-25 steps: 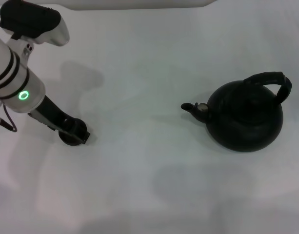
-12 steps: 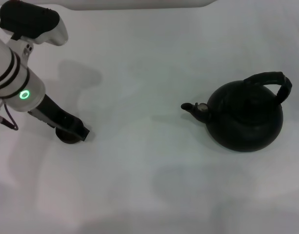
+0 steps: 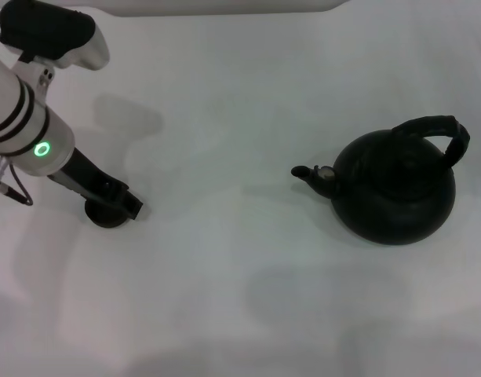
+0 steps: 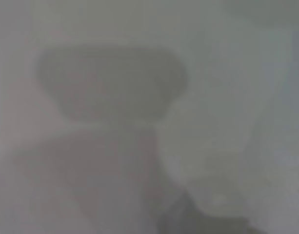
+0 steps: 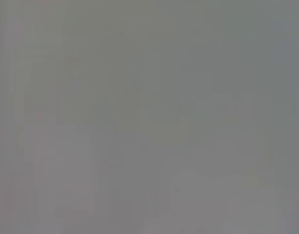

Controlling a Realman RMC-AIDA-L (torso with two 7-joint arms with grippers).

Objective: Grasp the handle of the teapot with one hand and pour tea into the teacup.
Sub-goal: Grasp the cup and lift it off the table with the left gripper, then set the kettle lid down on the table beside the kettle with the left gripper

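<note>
The round matte black teapot (image 3: 393,192) stands on the white table at the right. Its short spout (image 3: 309,173) points left and its arched black handle (image 3: 438,130) rises over its top right. The small dark teacup (image 3: 103,215) is at the left, on or just above the table. My left gripper (image 3: 114,203) reaches down from the upper left and is shut on the teacup's rim, hiding part of it. No tea shows. The right gripper is out of view; its wrist view shows only blank grey.
The white table (image 3: 240,94) stretches between the teacup and the teapot. The left arm's white body with a green ring light (image 3: 41,149) fills the upper left corner. The left wrist view shows only blurred grey shadows.
My left gripper and the teacup have shifted together a little to the left and away from me. The teapot has not moved.
</note>
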